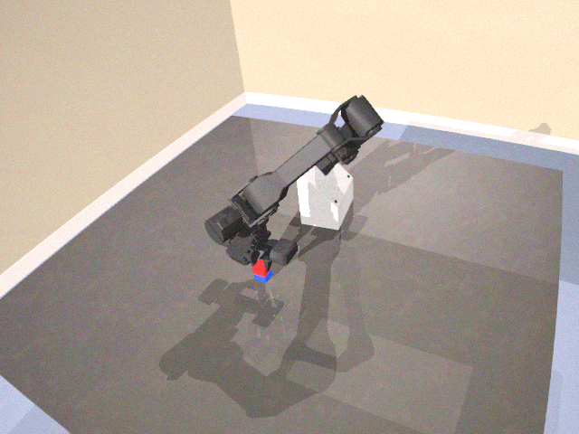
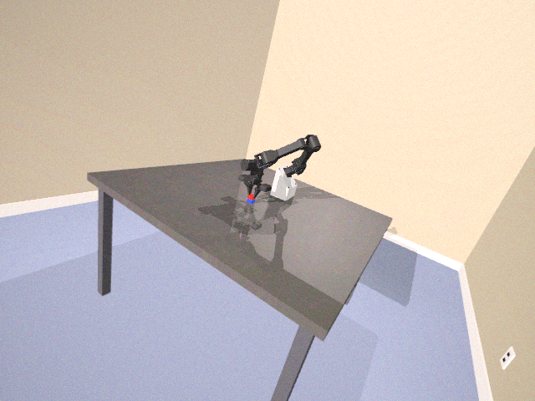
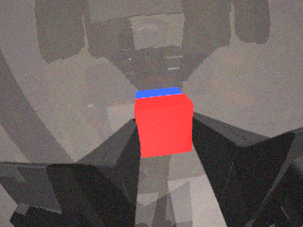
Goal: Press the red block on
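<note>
From the top view, you have the red block (image 1: 259, 268) (image 2: 251, 196) (image 3: 165, 127) directly above the blue block (image 1: 262, 277) (image 2: 250, 200) (image 3: 158, 93), the two looking stacked, with the pincer (image 1: 263, 262) (image 2: 252, 195) (image 3: 164, 125) over them. The pick-up is done, and the red block is at its target.

In the exterior view, you see the same small stack under the pincer, beside the white base (image 2: 282, 185) (image 1: 322, 201). Red looks to be on blue, but at this size you cannot tell whether the pair rests on the table (image 2: 242, 267) (image 1: 421, 326) or whether any gap remains.

In the wrist view, your pincer is clenched on the red block, a dark finger against each side. A strip of blue shows past its far edge, so the two look roughly lined up. Whether they have clicked together cannot be told; the release is still left for you, perhaps after a firm push.
</note>
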Robot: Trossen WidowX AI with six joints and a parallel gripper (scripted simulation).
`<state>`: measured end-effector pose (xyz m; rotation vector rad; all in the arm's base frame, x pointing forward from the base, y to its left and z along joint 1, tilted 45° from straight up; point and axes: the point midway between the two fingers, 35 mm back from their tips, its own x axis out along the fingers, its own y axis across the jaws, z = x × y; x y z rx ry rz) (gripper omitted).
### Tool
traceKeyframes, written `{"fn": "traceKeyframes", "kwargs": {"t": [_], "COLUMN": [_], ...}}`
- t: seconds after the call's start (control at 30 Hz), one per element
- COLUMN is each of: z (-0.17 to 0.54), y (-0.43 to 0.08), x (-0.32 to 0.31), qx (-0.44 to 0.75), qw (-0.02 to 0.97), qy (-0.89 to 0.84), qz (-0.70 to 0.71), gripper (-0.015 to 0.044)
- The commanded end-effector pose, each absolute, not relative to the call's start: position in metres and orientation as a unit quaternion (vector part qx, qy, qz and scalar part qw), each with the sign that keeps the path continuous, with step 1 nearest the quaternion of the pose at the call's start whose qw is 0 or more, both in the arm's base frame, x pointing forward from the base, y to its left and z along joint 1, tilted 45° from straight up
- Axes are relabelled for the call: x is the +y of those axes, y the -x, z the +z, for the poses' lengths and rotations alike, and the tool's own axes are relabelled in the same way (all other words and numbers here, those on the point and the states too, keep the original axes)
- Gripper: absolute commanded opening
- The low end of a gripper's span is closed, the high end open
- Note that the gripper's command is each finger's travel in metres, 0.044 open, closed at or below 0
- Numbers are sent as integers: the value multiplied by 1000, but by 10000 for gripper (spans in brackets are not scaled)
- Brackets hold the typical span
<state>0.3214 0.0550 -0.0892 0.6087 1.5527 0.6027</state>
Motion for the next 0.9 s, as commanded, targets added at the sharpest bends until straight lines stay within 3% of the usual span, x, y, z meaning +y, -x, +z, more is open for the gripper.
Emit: {"fn": "traceKeyframes", "kwargs": {"t": [0.0,0.87], "z": [-90,-67], "y": [-320,-323], "x": [56,33], "qx": [680,680], "qw": [630,631], "qy": [-268,-267], "qz": [263,262], "gripper": [0,0]}}
